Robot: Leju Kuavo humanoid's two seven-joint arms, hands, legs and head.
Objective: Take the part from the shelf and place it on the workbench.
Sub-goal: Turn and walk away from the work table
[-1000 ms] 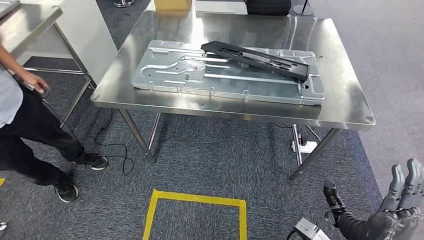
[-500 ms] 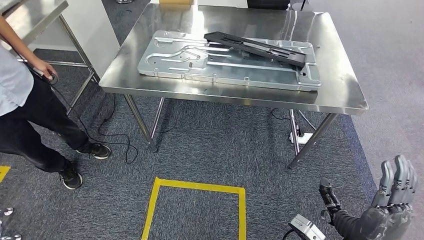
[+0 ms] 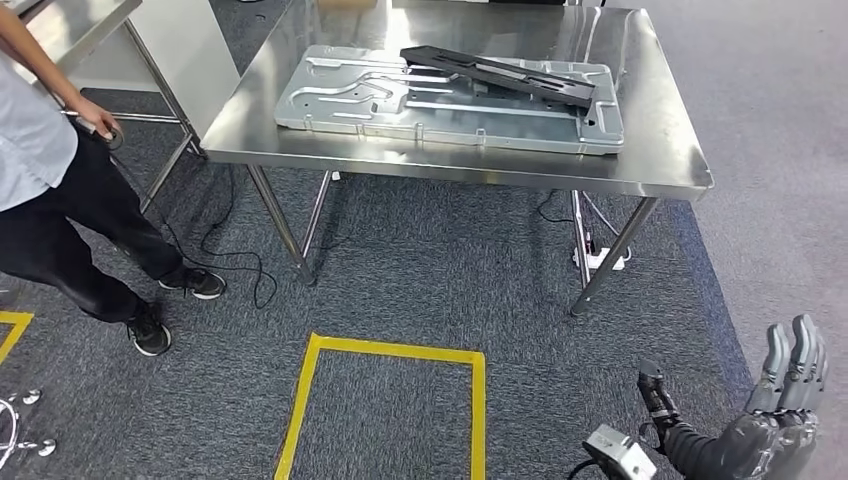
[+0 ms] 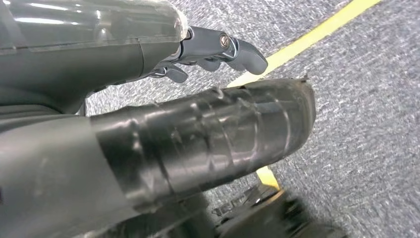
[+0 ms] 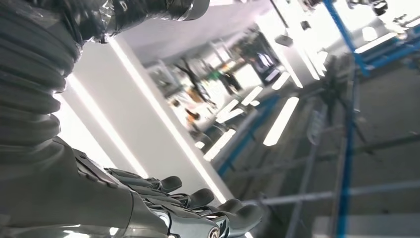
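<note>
A steel workbench [image 3: 660, 150] carries a long black part [image 3: 497, 76] atop a grey stamped metal panel [image 3: 340, 100]. The right hand [image 3: 775, 420] is empty, fingers straight; the left hand [image 4: 208, 52] is empty, fingers loosely apart.

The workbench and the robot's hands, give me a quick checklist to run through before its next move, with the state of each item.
1. Black part on the workbench: ok, it lies on top of the silver panel.
2. Panel fully supported: ok, it sits inside the bench edges.
3. Right hand free: ok, raised with fingers straight, holding nothing.
4. Left hand free: ok, fingers loose above the carpet, nothing in them.
5. Person clear of the robot: cannot tell, standing by the bench's left corner, holding a small dark device.
6. Cable on the carpet near the table leg: not ok, a possible trip risk.
</note>
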